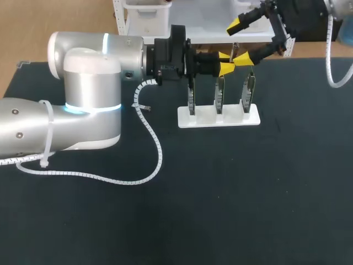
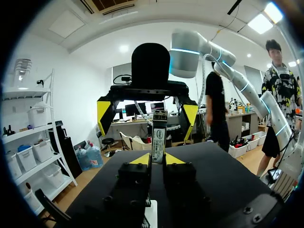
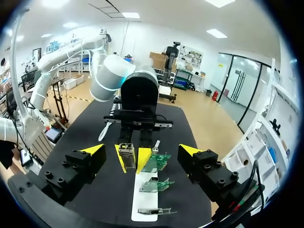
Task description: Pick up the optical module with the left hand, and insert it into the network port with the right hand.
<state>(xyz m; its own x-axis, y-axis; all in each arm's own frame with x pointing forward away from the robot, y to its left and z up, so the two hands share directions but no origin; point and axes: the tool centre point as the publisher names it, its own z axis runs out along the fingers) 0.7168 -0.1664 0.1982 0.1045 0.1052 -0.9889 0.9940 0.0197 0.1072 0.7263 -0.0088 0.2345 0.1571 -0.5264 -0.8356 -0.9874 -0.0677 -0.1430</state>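
Observation:
My left gripper (image 1: 226, 62) is shut on the optical module (image 2: 158, 136), a slim metal block that sticks out past its yellow tips. It hangs above the back of a white stand (image 1: 218, 117). The stand carries three upright network cards (image 1: 219, 94). My right gripper (image 1: 239, 41) faces the left one from the far right. It is open, with its fingers spread on either side of the module's tip and not touching it. In the right wrist view the module (image 3: 127, 154) lies between the left gripper's tips, straight ahead of my open right gripper (image 3: 141, 150). The green cards (image 3: 158, 163) lie below the module there.
The stand (image 3: 147, 202) sits on the black table mat (image 1: 220, 193), near the back edge. A white spiral cable (image 1: 149, 138) trails from my left arm over the mat. A white shelf frame (image 1: 143, 22) stands just behind the table.

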